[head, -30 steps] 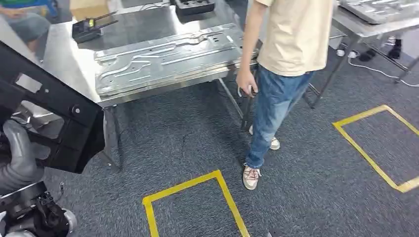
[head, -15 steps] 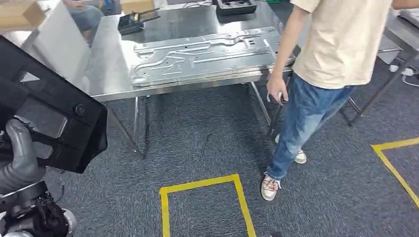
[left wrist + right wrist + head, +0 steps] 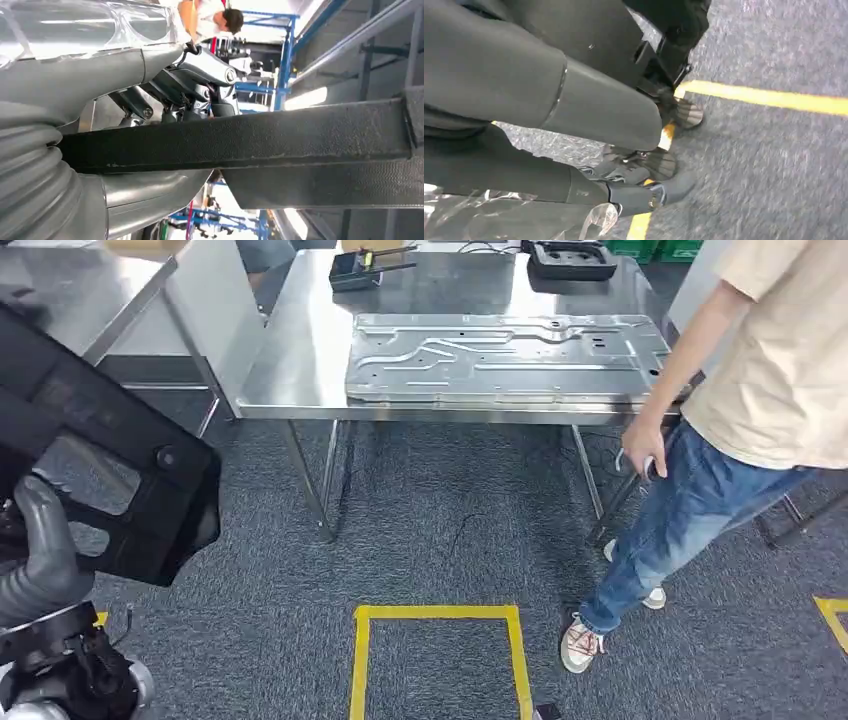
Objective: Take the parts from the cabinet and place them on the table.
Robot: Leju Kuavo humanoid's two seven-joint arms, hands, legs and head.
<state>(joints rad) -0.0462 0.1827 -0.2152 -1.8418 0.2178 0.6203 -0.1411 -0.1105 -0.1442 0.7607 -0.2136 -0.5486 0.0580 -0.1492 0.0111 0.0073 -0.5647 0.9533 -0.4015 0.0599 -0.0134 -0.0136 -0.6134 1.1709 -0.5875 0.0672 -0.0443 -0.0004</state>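
Grey carpet floor [image 3: 450,530] underfoot, with a yellow tape square [image 3: 435,612] stuck on it. Held up high at the robot's left side: the big black part [image 3: 110,470], well apart from the steel table [image 3: 300,350] and not yet set down on it. Looked flat, hard and stiff, with holes cut in it and a thin rim. Looked wide more than heavy, so likely to tip or swing if gripped at one edge alone. Seemed best taken by the thick rim, close to the middle of a side, and kept level. Was gripped at its near edge by the left hand [image 3: 45,550], with the grey thumb up against the face of the part. Seen closer in the left wrist view: left hand [image 3: 165,100] closed tight on the dark edge [image 3: 240,145], thumb on one side and fingers on the other. Hung low by the floor: the right hand [image 3: 634,170], fingers loose and apart, with nothing in them as far as could be told. Lay on the table already: a long shiny metal sheet [image 3: 500,355], with bare room beside it. Stood just beside the table's far end: a person [image 3: 760,390] in a pale shirt and blue jeans, so worth watching when the wide part goes that way.
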